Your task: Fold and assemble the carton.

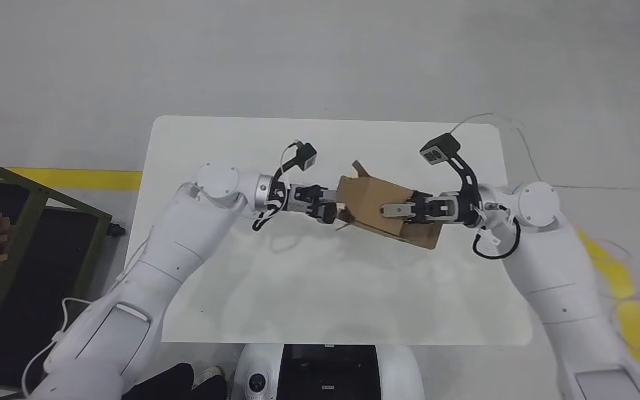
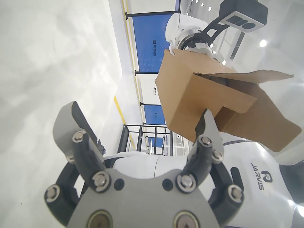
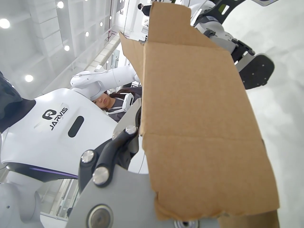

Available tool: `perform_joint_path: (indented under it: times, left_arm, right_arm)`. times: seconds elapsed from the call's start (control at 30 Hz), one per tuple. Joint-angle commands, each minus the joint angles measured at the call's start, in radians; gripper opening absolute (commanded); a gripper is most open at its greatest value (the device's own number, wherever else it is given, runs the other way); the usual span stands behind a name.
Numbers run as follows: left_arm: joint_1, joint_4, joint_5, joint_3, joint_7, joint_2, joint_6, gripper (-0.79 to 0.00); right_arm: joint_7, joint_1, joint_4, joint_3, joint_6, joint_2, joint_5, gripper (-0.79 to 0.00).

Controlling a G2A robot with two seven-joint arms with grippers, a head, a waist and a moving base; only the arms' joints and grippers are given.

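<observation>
The carton (image 1: 372,200) is held above the middle of the table (image 1: 250,290), between the two arms. It is partly squared up and its end flaps are loose. The right gripper (image 1: 392,211) pinches one wall. In the right wrist view one finger (image 3: 129,119) lies against the cardboard, and we judge that the other, hidden behind the panel, presses from the far side. The left gripper (image 2: 142,119) stands at the opposite open end with its fingers (image 2: 79,124) spread wide. One fingertip appears to touch an edge of the carton. The other is well apart from it, and nothing is clamped between them.

Step in hand, as we judge it: fold an end flap inward with the left gripper while the right one steadies the body.

1. We hold the right pinch firm and level. If the wall slips, the body will skew.
2. We pick the flap (image 2: 261,78) that must go in first and press near its crease, not at its free tip, so the board bends on the scored line.
3. We push slowly with the flat of one finger, toward the right gripper, so the two forces oppose each other.
4. We watch the corners, because thin cardboard is likely to buckle when loaded off the crease.
</observation>
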Motion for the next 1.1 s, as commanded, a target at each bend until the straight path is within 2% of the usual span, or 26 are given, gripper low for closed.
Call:
perform_joint_path:
  times: [0.0,1.07]
  left_arm:
    - [-0.002,-0.001,-0.001,0.000,-0.003,-0.001,-0.002,0.000]
    - [-0.021,0.011,0.000,0.022,-0.016,-0.016,-0.006,0.000]
  right_arm:
    - [-0.001,0.002,0.005,-0.007,-0.003,-0.001,0.003,-0.785]
    - [-0.014,-0.005,0.008,-0.041,-0.007,-0.007,0.022,-0.785]
